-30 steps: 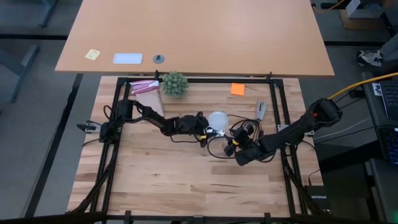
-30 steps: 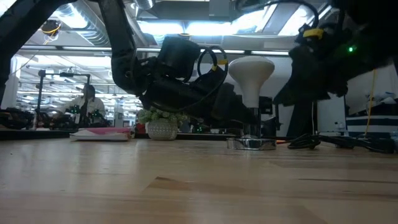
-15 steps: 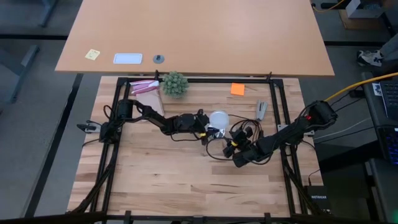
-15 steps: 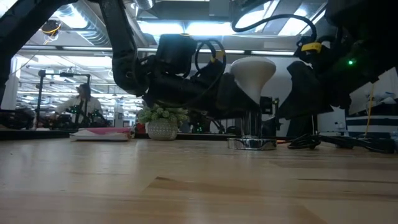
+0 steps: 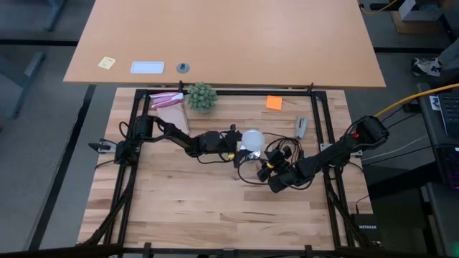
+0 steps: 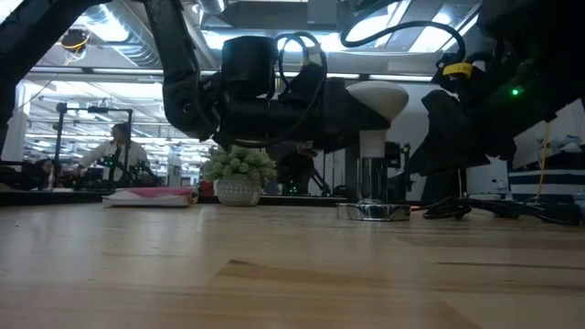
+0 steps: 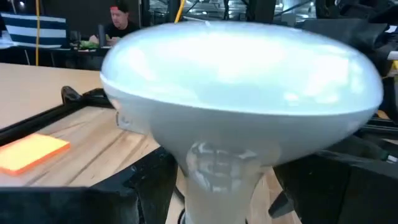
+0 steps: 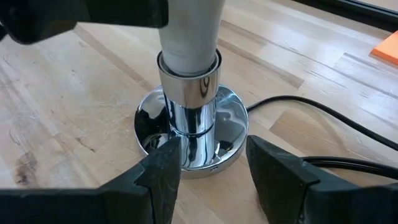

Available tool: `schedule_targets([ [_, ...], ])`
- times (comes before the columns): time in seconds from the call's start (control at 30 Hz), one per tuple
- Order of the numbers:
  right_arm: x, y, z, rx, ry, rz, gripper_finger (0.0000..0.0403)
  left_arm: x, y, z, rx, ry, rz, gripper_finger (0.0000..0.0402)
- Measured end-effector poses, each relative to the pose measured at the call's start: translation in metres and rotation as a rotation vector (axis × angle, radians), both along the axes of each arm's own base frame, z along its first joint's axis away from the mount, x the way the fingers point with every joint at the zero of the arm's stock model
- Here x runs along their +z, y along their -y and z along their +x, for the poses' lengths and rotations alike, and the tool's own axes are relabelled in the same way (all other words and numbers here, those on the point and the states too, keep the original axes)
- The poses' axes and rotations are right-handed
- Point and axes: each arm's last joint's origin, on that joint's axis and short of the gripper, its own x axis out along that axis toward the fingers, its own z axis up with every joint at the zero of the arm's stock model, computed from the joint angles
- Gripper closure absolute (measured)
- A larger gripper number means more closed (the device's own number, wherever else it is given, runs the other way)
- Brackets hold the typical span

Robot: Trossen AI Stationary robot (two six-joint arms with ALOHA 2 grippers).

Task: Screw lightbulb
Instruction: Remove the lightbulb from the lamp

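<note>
Fingers of the left gripper: dark, part open, one on each side of the narrow neck of the small white frosted lightbulb, close against it; actual contact impossible to tell. Broad round dome just above those fingers, filling most of the left wrist view.

Fingers of the right gripper: also part open, low over the wood, one on each side of the round polished chrome socket, with a sliver of gap on one side and the other fingertip overlapping the disc's rim in the picture. Nothing held between them.

Lightbulb upright in the socket, tapering neck down inside the shiny collar, dome on top.

Outward from the socket:
- thin black cord, trailing away from the disc across the boards on the right arm's side, looped near the right gripper;
- left arm, stretched in low from the left side, wrist just beside the socket;
- right arm, angled in from the right side, wrist just beside the socket on the near side;
- light wooden plank table underneath, bare on the near side;
- small green ball-shaped plant in a pale pot, beyond the socket and toward the left arm's side, near the far edge;
- flat pink packet, just beside the plant, farther from the socket;
- square orange paper note, beyond the socket toward the right arm's side;
- seated person in the room, well apart from the socket, seen in the low view behind the table.
</note>
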Motion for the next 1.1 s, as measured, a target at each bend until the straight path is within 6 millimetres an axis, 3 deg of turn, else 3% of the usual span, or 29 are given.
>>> schedule_targets([
  [0.77, 0.0023, -0.0004, 0.0025, -0.018, 0.049, -0.011, 0.0215, -0.0051, 0.0046, 0.0003, -0.012, -0.054, 0.024, 0.0162],
  [1.1, 0.0027, -0.0015, 0.0039, -0.007, 0.059, 0.016, 0.0215, -0.0052, 0.0043, 0.0002, -0.011, -0.057, 0.039, 0.024],
])
